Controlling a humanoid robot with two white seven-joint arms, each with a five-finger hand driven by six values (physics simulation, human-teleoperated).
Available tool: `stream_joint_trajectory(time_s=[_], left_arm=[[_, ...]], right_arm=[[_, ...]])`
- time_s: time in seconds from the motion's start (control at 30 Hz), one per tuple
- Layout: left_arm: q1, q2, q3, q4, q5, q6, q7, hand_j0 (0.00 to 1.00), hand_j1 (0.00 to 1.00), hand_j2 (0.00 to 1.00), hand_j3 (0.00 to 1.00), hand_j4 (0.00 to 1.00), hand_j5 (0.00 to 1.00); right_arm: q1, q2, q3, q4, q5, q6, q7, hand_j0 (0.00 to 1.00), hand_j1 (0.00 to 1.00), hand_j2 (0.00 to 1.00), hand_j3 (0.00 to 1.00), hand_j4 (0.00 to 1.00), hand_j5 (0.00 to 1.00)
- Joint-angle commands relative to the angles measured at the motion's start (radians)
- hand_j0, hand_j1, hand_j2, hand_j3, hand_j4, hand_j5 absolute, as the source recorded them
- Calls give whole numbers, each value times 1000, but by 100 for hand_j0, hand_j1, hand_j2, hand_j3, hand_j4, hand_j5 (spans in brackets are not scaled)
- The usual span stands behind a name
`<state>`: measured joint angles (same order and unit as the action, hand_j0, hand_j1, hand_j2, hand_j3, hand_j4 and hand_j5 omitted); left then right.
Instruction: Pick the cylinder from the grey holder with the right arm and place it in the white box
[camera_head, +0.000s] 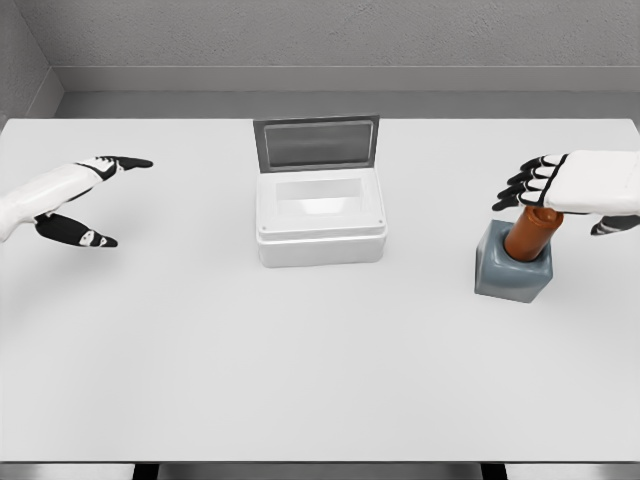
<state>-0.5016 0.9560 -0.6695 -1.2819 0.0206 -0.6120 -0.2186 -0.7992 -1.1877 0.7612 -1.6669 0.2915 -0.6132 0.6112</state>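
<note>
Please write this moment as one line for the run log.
stage: reaching | right hand: open, above cylinder | cylinder: in grey holder | white box: open | left hand: open

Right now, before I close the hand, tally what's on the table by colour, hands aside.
White: 1, the open white box at centre
Grey: 1, the grey holder on the right
Brown: 1, the cylinder standing tilted in that holder, under the right hand
Total: 3

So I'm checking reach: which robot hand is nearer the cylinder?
Right. The right robot hand is directly over the cylinder in the grey holder; the left robot hand is far across the table.
</note>
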Motion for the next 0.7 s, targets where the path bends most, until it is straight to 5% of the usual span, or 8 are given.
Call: stream_joint_trajectory(time_s=[0.0, 0.67], left_arm=[[0, -2, -2, -2, 2, 1, -2, 100, 100, 100, 100, 100, 100], [-2, -36, -25, -4, -7, 1, -31, 100, 100, 100, 100, 100, 100]], right_arm=[[-2, -1, -2, -1, -3, 2, 0, 100, 100, 100, 100, 100, 100], [-3, 39, 70, 58, -2, 2, 0, 100, 100, 100, 100, 100, 100]])
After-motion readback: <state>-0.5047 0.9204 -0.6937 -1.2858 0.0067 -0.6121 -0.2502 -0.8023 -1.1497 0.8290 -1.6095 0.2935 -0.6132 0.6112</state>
